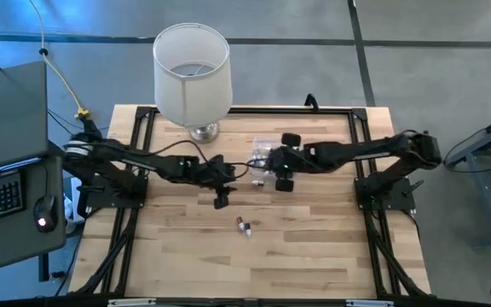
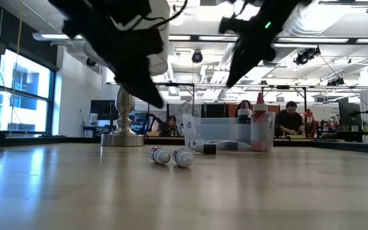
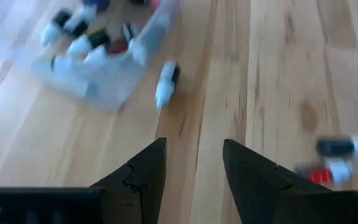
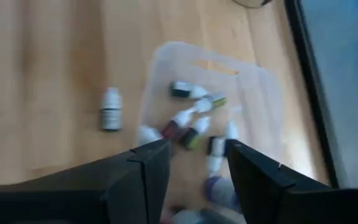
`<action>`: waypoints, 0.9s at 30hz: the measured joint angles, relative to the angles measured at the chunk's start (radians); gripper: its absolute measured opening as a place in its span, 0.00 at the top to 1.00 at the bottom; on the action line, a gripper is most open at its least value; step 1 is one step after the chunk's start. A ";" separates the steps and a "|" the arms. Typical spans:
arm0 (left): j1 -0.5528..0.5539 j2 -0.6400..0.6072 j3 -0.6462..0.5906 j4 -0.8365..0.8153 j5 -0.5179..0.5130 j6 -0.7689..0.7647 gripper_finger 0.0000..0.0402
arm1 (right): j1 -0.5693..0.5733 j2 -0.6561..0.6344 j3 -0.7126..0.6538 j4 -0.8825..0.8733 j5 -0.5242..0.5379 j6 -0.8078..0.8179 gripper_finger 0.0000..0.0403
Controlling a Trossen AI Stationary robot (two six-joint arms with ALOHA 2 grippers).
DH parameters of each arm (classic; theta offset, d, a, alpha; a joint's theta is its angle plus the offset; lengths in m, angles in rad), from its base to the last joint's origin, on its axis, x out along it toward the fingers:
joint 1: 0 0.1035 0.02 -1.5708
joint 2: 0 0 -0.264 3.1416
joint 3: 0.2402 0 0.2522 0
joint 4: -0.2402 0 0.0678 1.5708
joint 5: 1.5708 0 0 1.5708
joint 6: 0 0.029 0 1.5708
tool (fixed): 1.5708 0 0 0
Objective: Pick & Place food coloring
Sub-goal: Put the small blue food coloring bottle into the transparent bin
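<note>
The food coloring bottles are tiny, with white caps. Several lie in the clear plastic tub (image 4: 213, 118) (image 1: 267, 158) near the lamp. One lies on the wood just outside the tub (image 3: 166, 83) (image 4: 110, 109). Two more, one dark (image 3: 340, 147) and one red (image 3: 321, 175), lie side by side on the table's middle (image 1: 244, 225) (image 2: 171, 156). My left gripper (image 3: 194, 165) (image 1: 231, 179) hovers open over bare wood between the tub and that pair. My right gripper (image 4: 197, 165) (image 1: 268, 164) hangs open above the tub, pointing down at the bottles in it.
A table lamp with a white shade (image 1: 192, 72) stands on its metal base (image 2: 123, 137) at the far edge, left of the tub. Black frame rails (image 1: 143, 145) border the wooden table. People sit at desks in the room behind (image 2: 291, 118).
</note>
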 joint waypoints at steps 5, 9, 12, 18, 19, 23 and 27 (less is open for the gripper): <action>0.000 0.154 -0.001 0.243 -0.001 0.018 0.61 | 0.080 -0.099 0.000 -0.142 -0.066 0.171 0.67; 0.000 0.257 -0.001 0.405 -0.002 0.050 0.61 | 0.141 -0.131 0.000 -0.252 -0.074 0.259 0.69; 0.001 0.319 0.000 0.504 -0.027 0.066 0.61 | 0.183 -0.129 0.000 -0.307 -0.048 0.340 0.70; 0.017 0.412 0.028 0.546 -0.033 0.084 0.61 | 0.255 -0.099 0.000 -0.335 -0.008 0.448 0.70; 0.025 0.417 0.033 0.541 -0.028 0.080 0.61 | 0.267 -0.094 -0.001 -0.335 -0.001 0.450 0.70; 0.050 0.457 0.080 0.532 -0.024 0.079 0.61 | 0.305 -0.098 -0.054 -0.281 0.012 0.436 0.70; 0.068 0.459 0.107 0.474 -0.012 0.088 0.61 | 0.327 -0.131 -0.178 -0.187 -0.018 0.486 0.70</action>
